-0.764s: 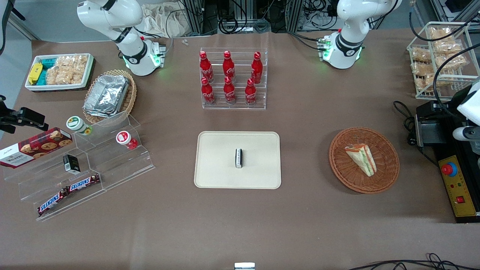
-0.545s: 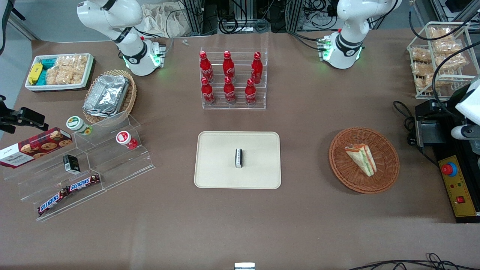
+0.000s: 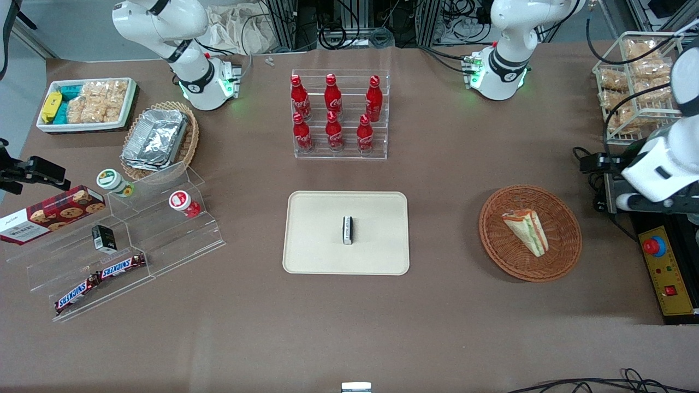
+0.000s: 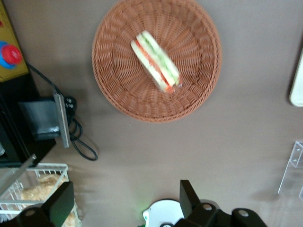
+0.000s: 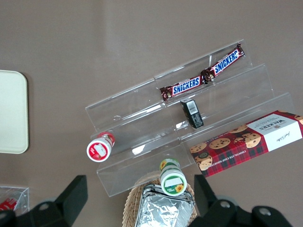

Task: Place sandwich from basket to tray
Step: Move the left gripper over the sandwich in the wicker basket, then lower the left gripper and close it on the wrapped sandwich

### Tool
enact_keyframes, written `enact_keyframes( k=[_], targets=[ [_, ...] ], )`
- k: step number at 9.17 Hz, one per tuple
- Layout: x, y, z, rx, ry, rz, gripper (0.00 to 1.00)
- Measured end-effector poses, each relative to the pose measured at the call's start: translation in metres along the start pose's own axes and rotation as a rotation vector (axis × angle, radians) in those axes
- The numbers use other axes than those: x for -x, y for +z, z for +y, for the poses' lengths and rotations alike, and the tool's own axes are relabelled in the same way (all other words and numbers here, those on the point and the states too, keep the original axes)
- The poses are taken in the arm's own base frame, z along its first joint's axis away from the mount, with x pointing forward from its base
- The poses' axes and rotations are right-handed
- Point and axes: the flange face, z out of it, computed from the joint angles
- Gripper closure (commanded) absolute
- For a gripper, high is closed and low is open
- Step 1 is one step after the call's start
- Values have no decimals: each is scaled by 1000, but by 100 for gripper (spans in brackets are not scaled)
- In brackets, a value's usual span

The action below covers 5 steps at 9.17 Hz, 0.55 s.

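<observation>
At the working arm's end of the surface point(image 3: 448, 327), the left arm's jaws point(image 4: 124, 198) hang high above the brown cloth with their two dark fingers point(image 4: 189, 199) spread wide apart and nothing between them. They are well clear of the basket point(image 4: 199, 80), above a spot farther from the front camera than it. In the front view the arm's white wrist shows over the black control box with the red button point(image 3: 654, 246), just beside the basket point(image 3: 565, 254).

The sandwich point(image 3: 527, 231) lies on its side in the reddish-brown wicker basket, roughly at its middle, with its green, orange-red and white layers showing along one edge; the wrist view shows the sandwich point(image 4: 155, 60) the same way, untouched.

The cream tray point(image 3: 317, 245) sits at the middle of the surface, well apart from the basket, toward the parked arm. A small dark block with a white label point(image 3: 347, 230) stands at its centre. Farther from the front camera than the tray, a clear rack holds six red cola bottles point(image 3: 333, 114).
</observation>
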Motion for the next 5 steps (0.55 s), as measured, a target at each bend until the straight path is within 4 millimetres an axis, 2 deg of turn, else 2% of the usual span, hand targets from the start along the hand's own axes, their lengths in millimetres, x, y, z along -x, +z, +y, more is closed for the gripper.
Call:
enact_keyframes(
  k=[2, 5],
  targets=[
    [-23, 54, 14, 10, -158, 75, 1],
    [-44, 143, 28, 51, -346, 110, 1]
  ],
)
